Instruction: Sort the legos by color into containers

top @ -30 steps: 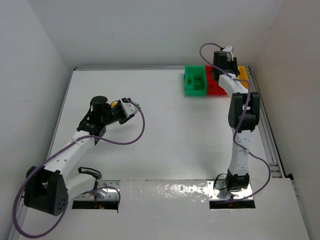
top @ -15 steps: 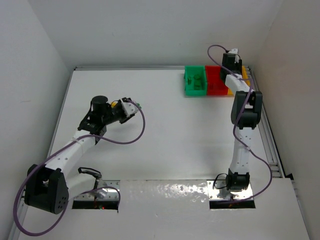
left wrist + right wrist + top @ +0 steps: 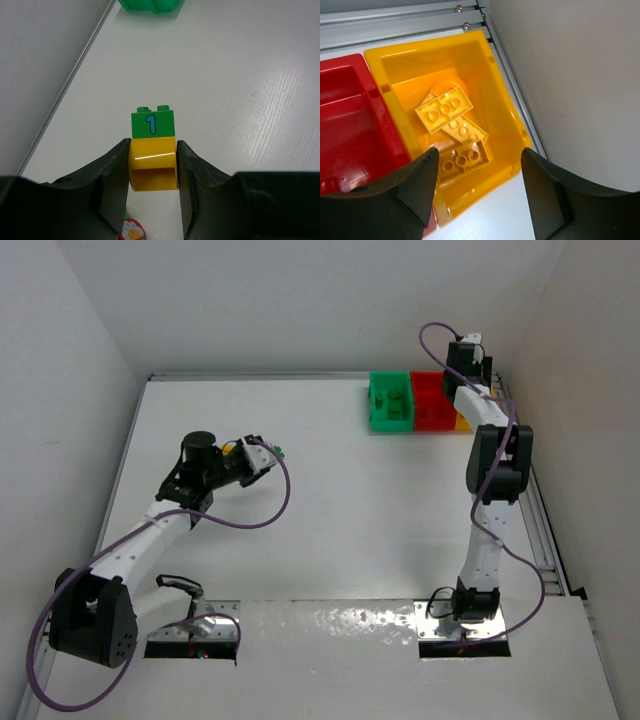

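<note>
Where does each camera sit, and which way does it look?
Top external: above and behind the robot, looking down on the white table; left arm and right arm show.
Left wrist: on the left gripper, looking forward; its fingers clamp a yellow plastic brick joined to a green numbered brick.
Right wrist: above the yellow plastic bin, looking down; the open right gripper frames it.
Shared: the red plastic bin, in top and right wrist views.

The left gripper (image 3: 153, 150) is closed on a yellow brick (image 3: 153, 170), one finger on each side. A green brick (image 3: 152, 123) marked "1" sits joined to the yellow brick's far end. Both are above the white table (image 3: 240, 75). A small red item (image 3: 131, 232) shows below the fingers. A green object (image 3: 150, 5) is cut off at the top edge.
</note>
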